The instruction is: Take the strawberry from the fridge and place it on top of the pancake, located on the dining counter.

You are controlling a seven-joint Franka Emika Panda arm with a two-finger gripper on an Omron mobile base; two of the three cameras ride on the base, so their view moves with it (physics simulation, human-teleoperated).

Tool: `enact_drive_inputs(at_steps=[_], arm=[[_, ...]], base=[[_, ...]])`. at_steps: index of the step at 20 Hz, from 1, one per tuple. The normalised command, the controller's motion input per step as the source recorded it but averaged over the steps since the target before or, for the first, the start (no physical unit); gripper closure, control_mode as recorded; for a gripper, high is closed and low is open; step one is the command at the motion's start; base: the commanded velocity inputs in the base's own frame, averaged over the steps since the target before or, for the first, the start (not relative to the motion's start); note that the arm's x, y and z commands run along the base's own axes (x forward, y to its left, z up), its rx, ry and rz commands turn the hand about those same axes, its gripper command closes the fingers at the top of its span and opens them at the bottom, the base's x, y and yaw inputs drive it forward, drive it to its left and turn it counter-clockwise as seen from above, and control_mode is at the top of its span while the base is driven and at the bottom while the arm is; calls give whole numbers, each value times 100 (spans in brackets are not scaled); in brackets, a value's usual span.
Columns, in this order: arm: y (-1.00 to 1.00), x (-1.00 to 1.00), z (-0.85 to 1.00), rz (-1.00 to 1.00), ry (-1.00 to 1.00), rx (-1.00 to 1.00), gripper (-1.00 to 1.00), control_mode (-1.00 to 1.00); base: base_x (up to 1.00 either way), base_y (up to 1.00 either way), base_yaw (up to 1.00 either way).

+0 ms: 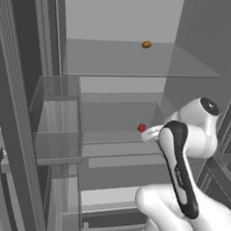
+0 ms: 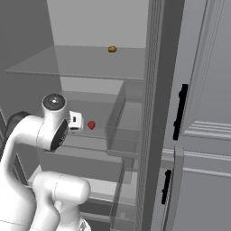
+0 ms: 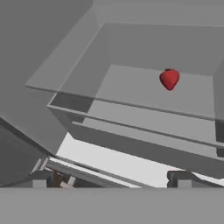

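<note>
Strawberry point(image 3: 169, 79) sits near the front edge of the fridge's point(image 1: 121, 19) glass shelf point(image 3: 131, 94), gripper point(image 3: 111, 178) wide open, short of it, holding nothing.

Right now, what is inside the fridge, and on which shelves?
Inside the fridge, a strawberry sits on the middle glass shelf, and a small orange-brown lump on the shelf above. The door bins look empty. The arm covers the right part of the lower shelves.
</note>
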Motion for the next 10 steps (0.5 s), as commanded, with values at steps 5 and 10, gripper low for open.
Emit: enact_drive_inputs(at_steps=[5,10], arm=[[-13,27,0,-37,10,0,-100,-100],[-46,57,0,-15,6,0,-100,-100]], base=[[0,0,0],[0,0,0]])
